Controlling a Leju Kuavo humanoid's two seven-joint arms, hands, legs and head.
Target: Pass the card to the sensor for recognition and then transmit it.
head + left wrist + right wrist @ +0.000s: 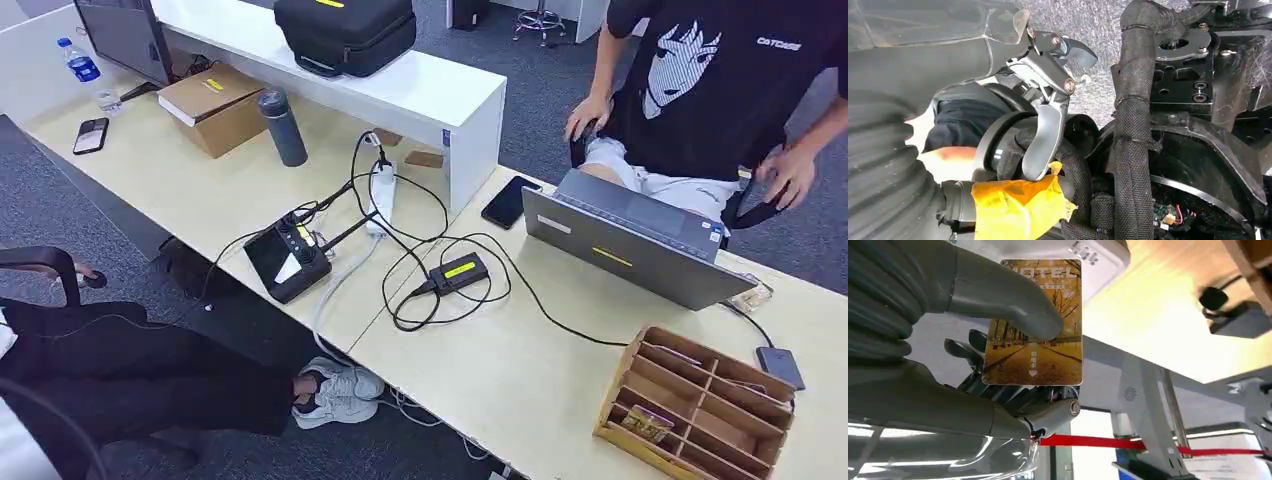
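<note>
Item: card (1033,325), golden, printed with a tree-lined road. Held in my right hand (998,355), thumb (1003,295) pressed on its face, darker fingers (965,350) behind it.

Item: my left hand (1048,100), holding nothing, fingers loosely curled; how far closed I cannot tell.

Item: pale surface (520,370). Wooden organizer (700,405) at 4 o'clock, laptop (625,240) at 2 o'clock, a person (720,80) seated behind it. Small black box (458,272) with yellow label and cables at centre; phone (510,202) near 1 o'clock.

head view high over desk (250,190), wrist views close, perhaps inverted
</note>
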